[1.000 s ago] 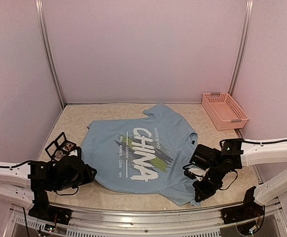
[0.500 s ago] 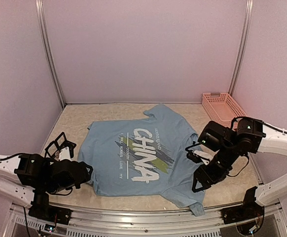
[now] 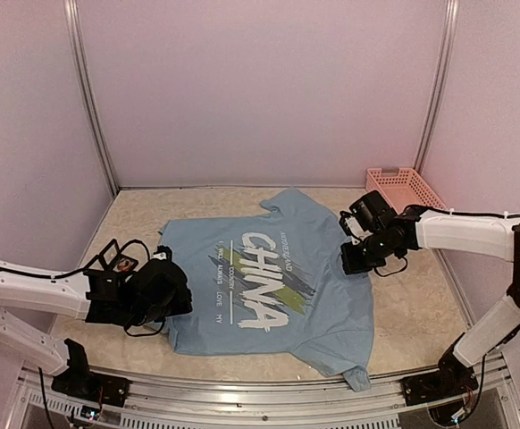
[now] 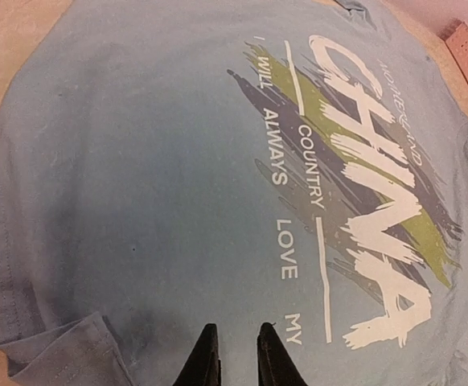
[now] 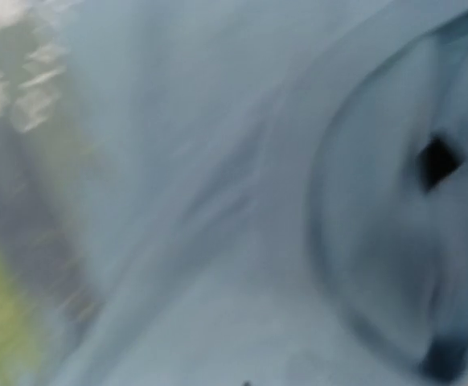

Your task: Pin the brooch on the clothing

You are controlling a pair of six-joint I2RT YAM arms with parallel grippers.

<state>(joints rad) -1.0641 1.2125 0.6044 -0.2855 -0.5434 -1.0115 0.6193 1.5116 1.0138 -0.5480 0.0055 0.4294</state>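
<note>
The light blue T-shirt (image 3: 269, 268) with white "CHINA" lettering lies flat in the middle of the table. It fills the left wrist view (image 4: 178, 177). My left gripper (image 3: 169, 295) hovers over the shirt's lower left part. Its black fingertips (image 4: 207, 354) stand a narrow gap apart with nothing between them. My right gripper (image 3: 354, 259) is at the shirt's collar. The right wrist view shows only blurred blue cloth (image 5: 218, 201) very close, with the fingers hidden. A small open black case (image 3: 117, 259) lies left of the shirt, with a small reddish item inside.
A pink plastic basket (image 3: 407, 198) stands at the back right corner. Metal frame posts and pale walls close in the table. The shirt's lower right hem (image 3: 354, 375) reaches the front rail.
My right gripper has moved from the shirt's lower right hem up to the collar. My left gripper has moved right, over the shirt's left part. The shirt lies flatter.
</note>
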